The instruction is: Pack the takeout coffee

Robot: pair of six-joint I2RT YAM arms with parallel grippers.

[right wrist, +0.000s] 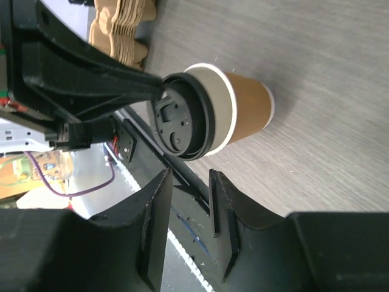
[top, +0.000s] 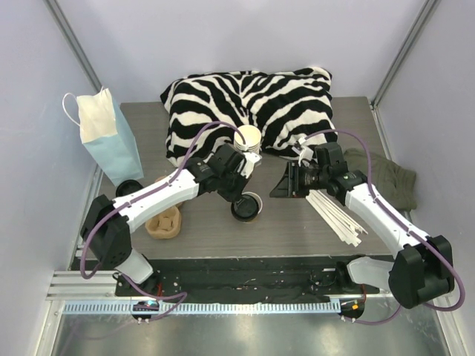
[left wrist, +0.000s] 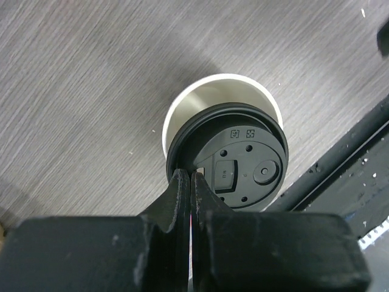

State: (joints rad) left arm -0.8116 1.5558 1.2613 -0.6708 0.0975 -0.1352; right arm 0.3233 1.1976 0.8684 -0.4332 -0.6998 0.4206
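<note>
the takeout coffee [right wrist: 246, 112] stands upright on the grey table [top: 297, 230], about in the middle between the two arms and a little toward the near edge. its brown paper body and white rim are seen in the right wrist view. the black lid [left wrist: 243, 164] lies on top but is shifted to the near side, so a part of the white rim and of the inside of the cup is uncovered on the far side.

the left gripper [left wrist: 191, 182] comes from the left, and its fingers are pressed together on the far-left rim of the lid.

the right gripper [right wrist: 189, 182] is just to the right of the cup and points at it. its fingers are apart, with nothing between them, and they do not touch the cup.

behind the cup lies a zebra cloth [top: 245, 96], and a stack of paper cups [top: 248, 138] stands at its near edge. a light blue paper bag [top: 111, 141] stands far left. a tan cup carrier [top: 163, 221] lies near left, under the left arm. white sticks [top: 338, 215] lie near right, and a green cloth [top: 390, 182] is at the right edge.
</note>
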